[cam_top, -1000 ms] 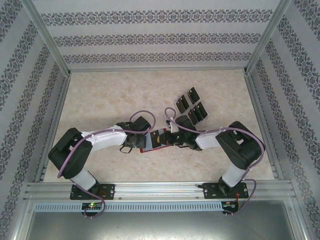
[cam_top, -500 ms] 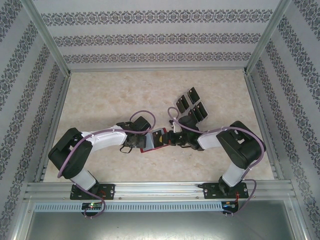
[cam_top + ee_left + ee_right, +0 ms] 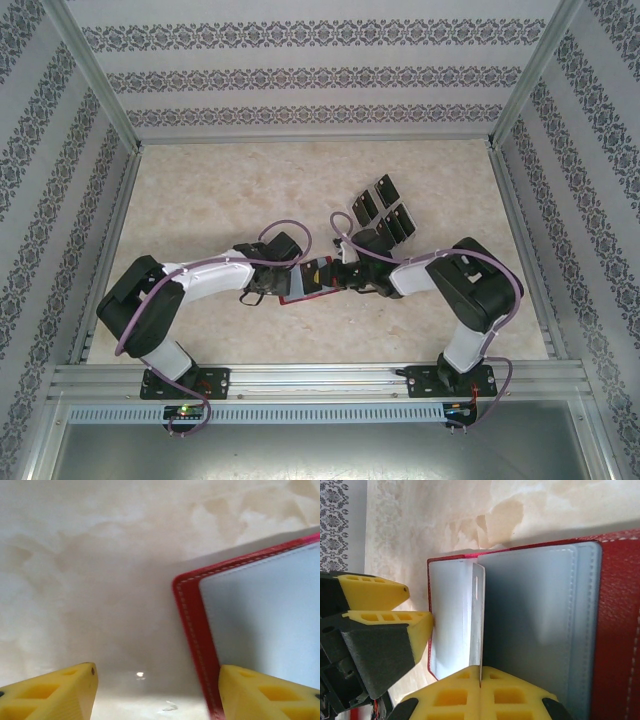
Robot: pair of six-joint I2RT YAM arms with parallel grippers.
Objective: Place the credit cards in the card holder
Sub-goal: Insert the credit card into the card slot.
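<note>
Where the pale marbled bench [image 3: 220, 200] runs toward the far right, you have the waiting credit cards [image 3: 383, 212], a cluster of small black pieces well apart from the work. Nearer you, about the middle of the bench and between the two arms, the red card holder [image 3: 300, 283] lies opened flat with its greyish pockets facing up. Your left claw [image 3: 266, 288] sits at the holder's left edge with its jaws standing wide apart. In its wrist view the holder's red stitched corner lies against one yellow finger, so it looks to be steadying the holder rather than gripping it. Your right claw [image 3: 481, 680] is closed on one card [image 3: 477, 610], held edge-on over the holder's middle. How far it has entered a pocket I cannot tell.

By my reading, you are in the insertion step for this card, with most of the set yet to go. The next move calls for a straight push leftward along the card's own plane, level with the pocket slit so it does not ride over the lip. Brace the holder against sliding, and release only once the card is seated.
</note>
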